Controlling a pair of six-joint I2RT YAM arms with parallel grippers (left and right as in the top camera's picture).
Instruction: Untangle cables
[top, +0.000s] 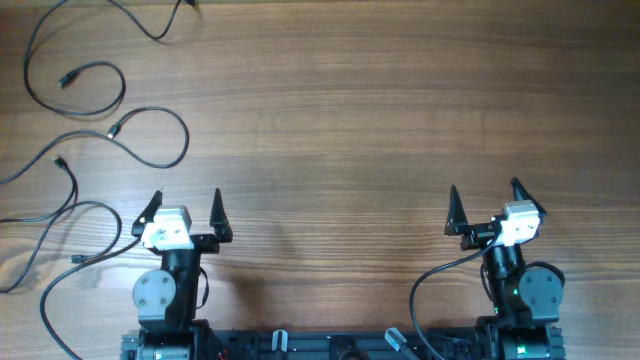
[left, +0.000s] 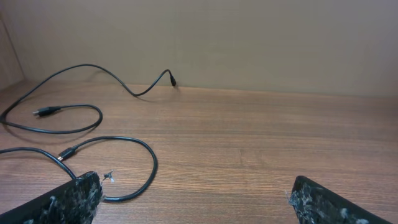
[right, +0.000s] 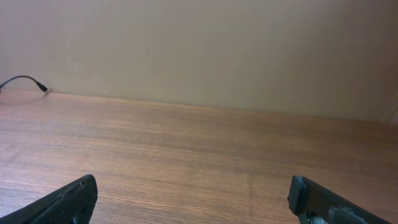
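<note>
Several thin black cables (top: 120, 90) lie spread in loose loops over the far left of the wooden table, each with a small plug end. In the left wrist view the cables (left: 93, 121) lie ahead and to the left, one loop curving just beside the left fingertip. My left gripper (top: 185, 207) (left: 194, 199) is open and empty, near the front left, just right of the nearest cable loop. My right gripper (top: 485, 205) (right: 193, 196) is open and empty at the front right, far from the cables. Only one plug end (right: 41, 87) shows far left in the right wrist view.
The wooden table (top: 350, 120) spans the whole view. A plain beige wall (right: 217, 50) stands behind its far edge. A thicker black robot cable (top: 435, 275) loops beside the right arm's base, and the arm mounts run along the front edge.
</note>
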